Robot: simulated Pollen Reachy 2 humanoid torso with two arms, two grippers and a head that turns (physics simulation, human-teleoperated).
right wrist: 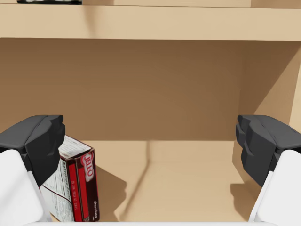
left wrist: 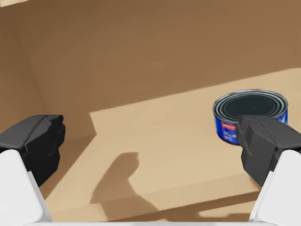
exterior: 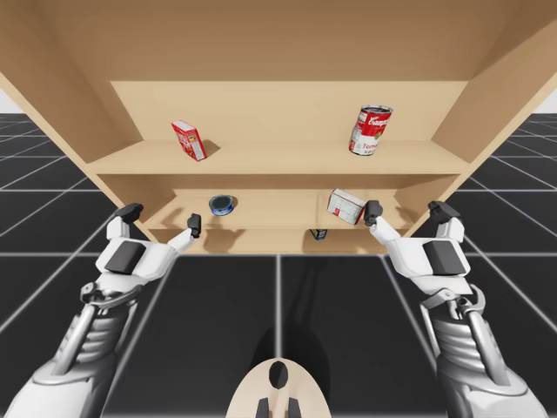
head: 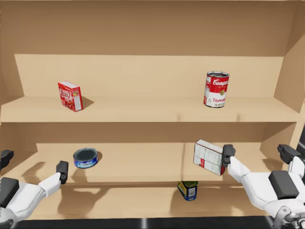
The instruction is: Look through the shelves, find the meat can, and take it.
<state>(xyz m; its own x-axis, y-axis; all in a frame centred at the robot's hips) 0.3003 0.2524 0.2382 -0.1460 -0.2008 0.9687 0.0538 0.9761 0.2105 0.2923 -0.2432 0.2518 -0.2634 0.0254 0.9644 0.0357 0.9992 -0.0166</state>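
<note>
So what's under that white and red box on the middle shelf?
The wooden shelf board it rests on. One shelf lower, a small blue and yellow can peeks out, partly covered by that board; the rest down there is hidden.

Upper shelf (head: 143,110): box (head: 70,95) left, tall can (head: 217,89) right. Middle shelf (head: 143,164): flat can (head: 86,158) left, second box (head: 208,157) right, small can (head: 188,190) beneath.

The wooden shelf unit (exterior: 278,161) shows 3 boards. On the top board, well above both grippers, a small red box (exterior: 189,139) stands up from the left gripper (exterior: 163,218) and a red-and-white can (exterior: 371,131) up from the right gripper (exterior: 407,212). On the middle board a flat blue can (left wrist: 250,113) sits just ahead of the left gripper's inner finger, and a white-and-red box (head: 208,157) sits just beside the right gripper's inner finger. On the bottom board a small blue can (head: 188,190) sits below and inward of the right gripper.
</note>
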